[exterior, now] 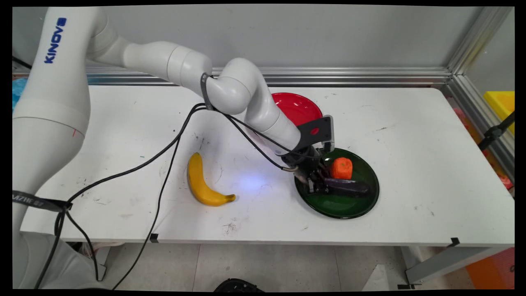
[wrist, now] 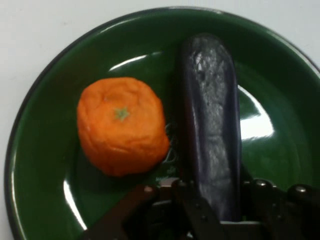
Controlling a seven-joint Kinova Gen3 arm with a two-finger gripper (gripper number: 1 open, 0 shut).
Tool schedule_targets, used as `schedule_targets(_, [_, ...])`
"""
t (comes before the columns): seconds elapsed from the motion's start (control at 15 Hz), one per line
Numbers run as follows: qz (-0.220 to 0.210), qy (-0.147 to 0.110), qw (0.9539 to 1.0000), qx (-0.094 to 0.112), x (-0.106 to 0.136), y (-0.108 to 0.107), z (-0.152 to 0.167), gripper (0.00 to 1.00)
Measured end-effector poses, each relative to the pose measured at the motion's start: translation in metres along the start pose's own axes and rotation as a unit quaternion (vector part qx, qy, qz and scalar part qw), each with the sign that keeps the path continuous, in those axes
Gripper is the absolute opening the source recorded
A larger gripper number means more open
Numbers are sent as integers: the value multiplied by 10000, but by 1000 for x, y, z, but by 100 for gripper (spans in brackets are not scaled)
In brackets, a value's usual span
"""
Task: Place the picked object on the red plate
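A dark purple eggplant [exterior: 347,187] [wrist: 210,125] lies on a green plate [exterior: 341,207] [wrist: 280,75] at the table's middle right. My gripper [exterior: 318,185] [wrist: 215,200] is low over the plate's left side, shut on the eggplant's near end, with the black linkage pressed against both sides of it. An orange [exterior: 342,168] [wrist: 122,125] with a small green stem mark sits on the same plate right beside the eggplant, on its far side in the main view. In the hand view the eggplant runs up from between the fingers, with the orange to its left.
A red plate [exterior: 298,107] stands behind the green one, partly hidden by the arm. A yellow banana [exterior: 201,183] lies on the table to the left of the gripper. Black cables hang from the arm across the table's left half.
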Motion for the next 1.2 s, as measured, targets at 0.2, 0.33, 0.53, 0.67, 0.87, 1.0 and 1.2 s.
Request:
schedule_targets(0.2, [106,78,9999,-70,6,1,-11,0])
schedule_targets(0.33, [244,171,9995,-90,12,1,-25,0])
schedule_targets(0.53, [387,285,9988,-54,18,-2,-45,0])
schedule_targets(0.67, [410,322,9986,23,19,-9,-62,0])
schedule_targets(0.87, [381,315,9986,194,12,-25,-88,0])
schedule_targets(1.0, [344,292,9986,294,5,-36,-100,0])
schedule_targets(1.2, [220,273,9985,431,-5,-51,-114,0])
